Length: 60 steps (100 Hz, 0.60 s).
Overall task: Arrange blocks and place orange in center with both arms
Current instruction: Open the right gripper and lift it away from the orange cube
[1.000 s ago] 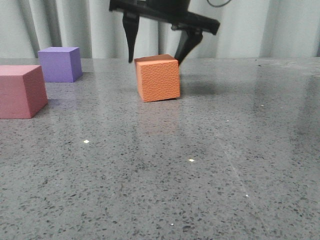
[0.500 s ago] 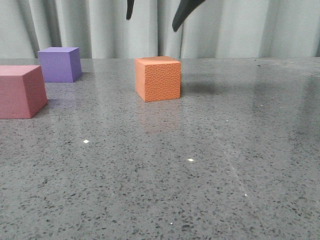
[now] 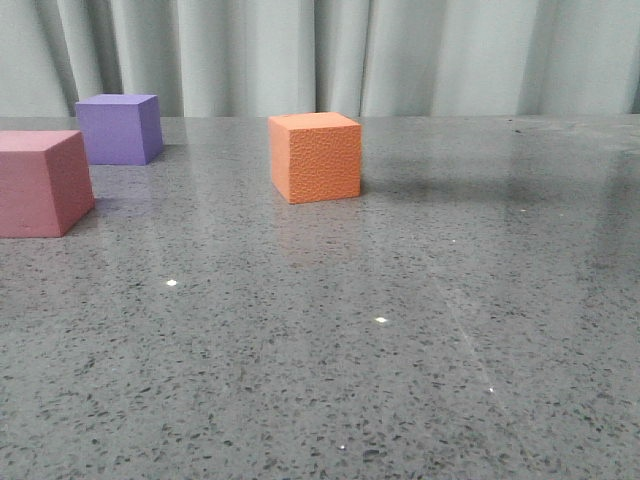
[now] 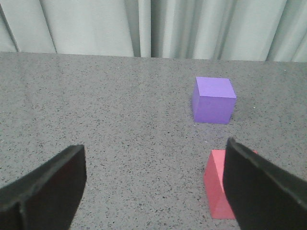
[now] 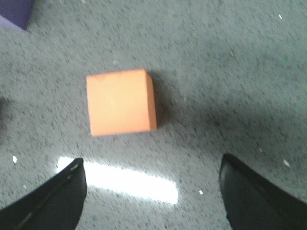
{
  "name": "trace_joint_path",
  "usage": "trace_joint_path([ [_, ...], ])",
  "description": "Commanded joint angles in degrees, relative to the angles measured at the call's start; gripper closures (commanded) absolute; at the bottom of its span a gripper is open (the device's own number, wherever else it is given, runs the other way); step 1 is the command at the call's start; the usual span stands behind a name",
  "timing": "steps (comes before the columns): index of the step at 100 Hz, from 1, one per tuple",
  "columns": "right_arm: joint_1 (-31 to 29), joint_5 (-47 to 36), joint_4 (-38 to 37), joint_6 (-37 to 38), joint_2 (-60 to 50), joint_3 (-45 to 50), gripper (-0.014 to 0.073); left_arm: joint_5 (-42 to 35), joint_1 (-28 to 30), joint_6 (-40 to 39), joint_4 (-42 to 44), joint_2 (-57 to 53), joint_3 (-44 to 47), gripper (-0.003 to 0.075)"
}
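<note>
Though matte, pebbled orange cube (image 3: 315, 157) sits square-edged.

Grey speckled stone table (image 3: 420, 330) carried three cubes: orange cube (image 3: 315, 156) mid-table, purple cube (image 3: 120, 128) further back on the left, pink cube (image 3: 40, 182) nearer at the left edge. All apart.

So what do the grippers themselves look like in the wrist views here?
Only the fingers show. The left gripper has two flat, matte black fingers with angular edges and blunt ends. The right gripper looks the same: two dark, flat, angular fingers, somewhat blurred. No cables, markings or labels are visible. Neither arm appears in the front view.
</note>
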Motion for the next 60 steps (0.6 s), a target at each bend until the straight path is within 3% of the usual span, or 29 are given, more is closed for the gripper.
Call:
trace_joint_path([
  [1, -0.1, -7.2, -1.0, -0.6, -7.1, 5.1, 0.0025, -5.4, -0.1, 0.0, -0.3, 0.5, -1.9, 0.0156],
  [37, -0.1, -19.0, -1.5, -0.6, -25.5, 33.2, 0.0025, -6.6, -0.1, 0.9, 0.2, 1.0, -2.1, 0.0146],
  [60, -0.1, -26.1, -1.5, -0.6, -35.2, 44.6, 0.0025, -5.0, -0.1, 1.8, 0.1, 5.2, -4.5, 0.0053],
])
